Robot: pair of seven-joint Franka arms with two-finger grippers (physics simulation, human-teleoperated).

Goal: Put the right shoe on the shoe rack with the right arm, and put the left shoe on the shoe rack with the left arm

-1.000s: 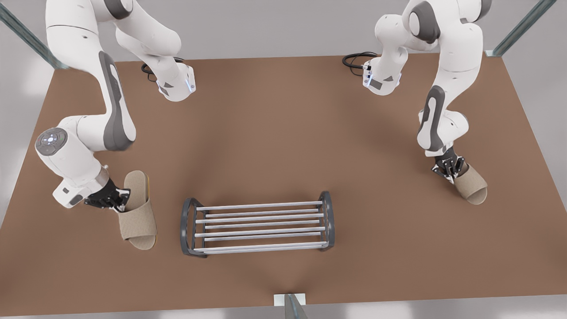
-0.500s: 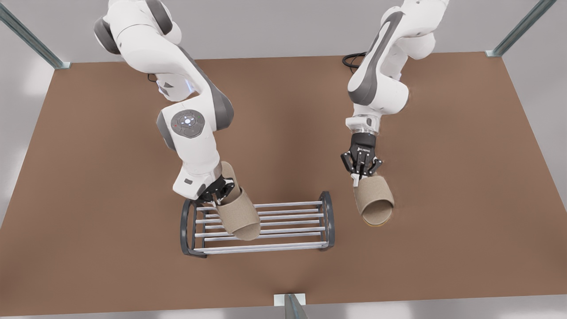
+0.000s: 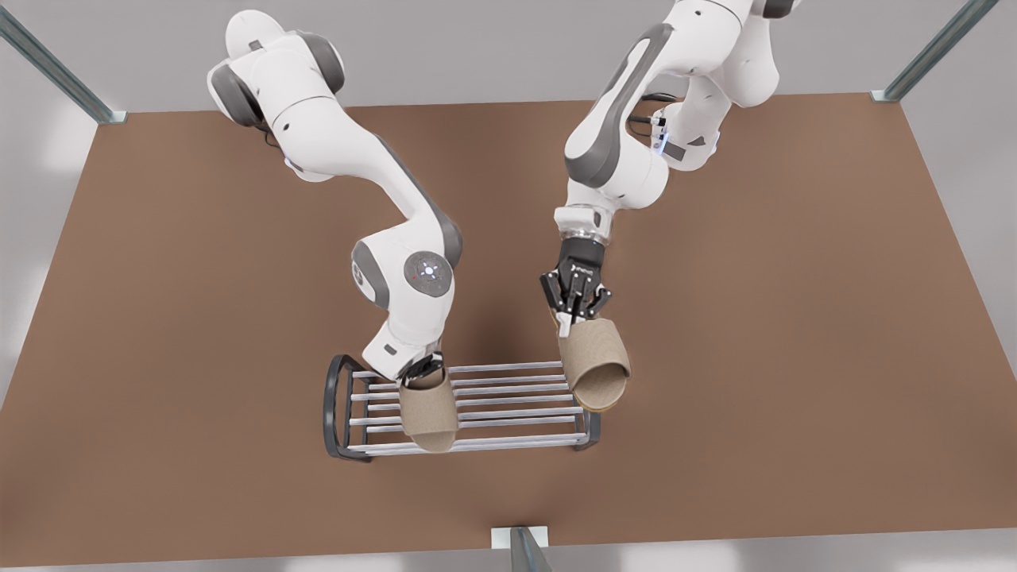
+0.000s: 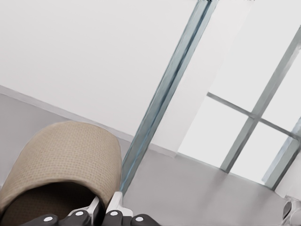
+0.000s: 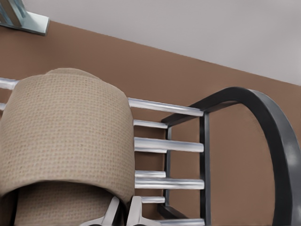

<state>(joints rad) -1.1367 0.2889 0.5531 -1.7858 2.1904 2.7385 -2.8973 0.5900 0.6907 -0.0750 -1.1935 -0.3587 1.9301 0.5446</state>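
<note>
**Both shoes at the rack, open table beyond**

My right hand (image 3: 421, 372) is clamped on the side edge of the right shoe's (image 3: 429, 413) strap. The shoe lies across the shoe rack's (image 3: 508, 369) bars, toe at the near rail, a short way in from the end frame (image 3: 332, 405) on the front view's left. My left hand (image 3: 574, 314) grips the left shoe (image 3: 596, 365) by the side edge of its strap, tilted over the rack's other end. Whether it touches, I cannot tell. Farther off, the table (image 3: 794, 238) lies bare out to its edges.

No readable text, label, brand or number appears on anything
</note>
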